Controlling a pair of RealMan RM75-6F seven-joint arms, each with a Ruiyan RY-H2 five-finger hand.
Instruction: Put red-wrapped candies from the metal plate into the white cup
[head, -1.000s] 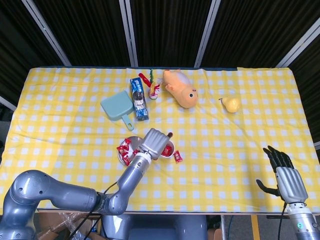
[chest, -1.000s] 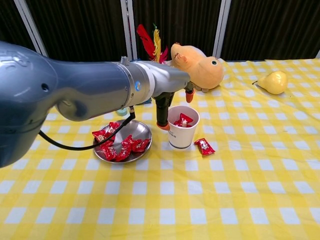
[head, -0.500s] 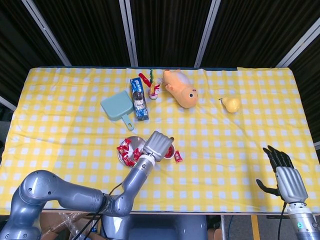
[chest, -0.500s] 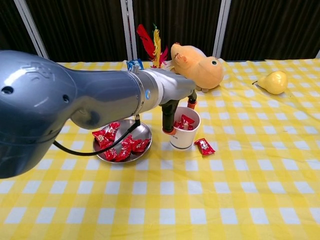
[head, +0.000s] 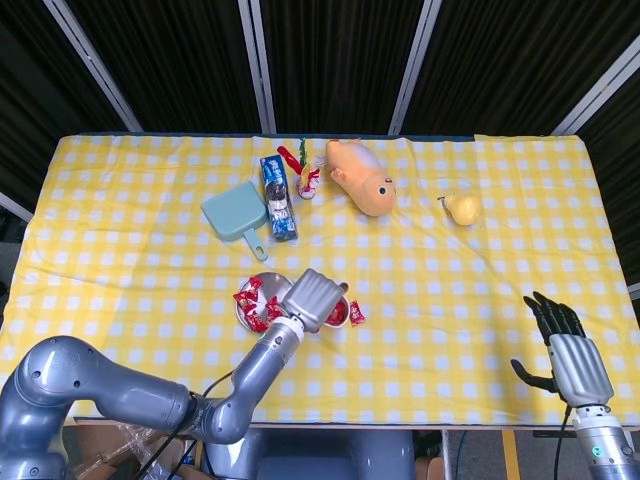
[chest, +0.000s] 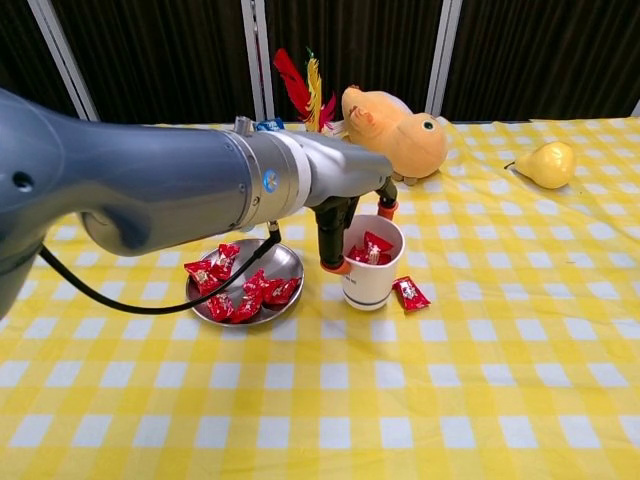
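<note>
Over the white cup (chest: 371, 272), the left hand (head: 313, 299) has its fingers astride the rim, gripping it.
Red candies (chest: 245, 288) lie in the metal plate (chest: 285, 259); the right hand (head: 566, 355) rests open.

I see a yellow checked tablecloth (head: 120, 290) over the whole table, and beyond the left hand a teal dustpan (head: 236, 215) with a blue snack packet (head: 278, 196) just beside it. Next along the far side: a red-and-yellow feather shuttlecock (head: 303, 170), then an orange plush toy (head: 361, 177) lying on its side. A yellow pear (head: 462, 208) sits well apart, far forward of the right hand.
</note>
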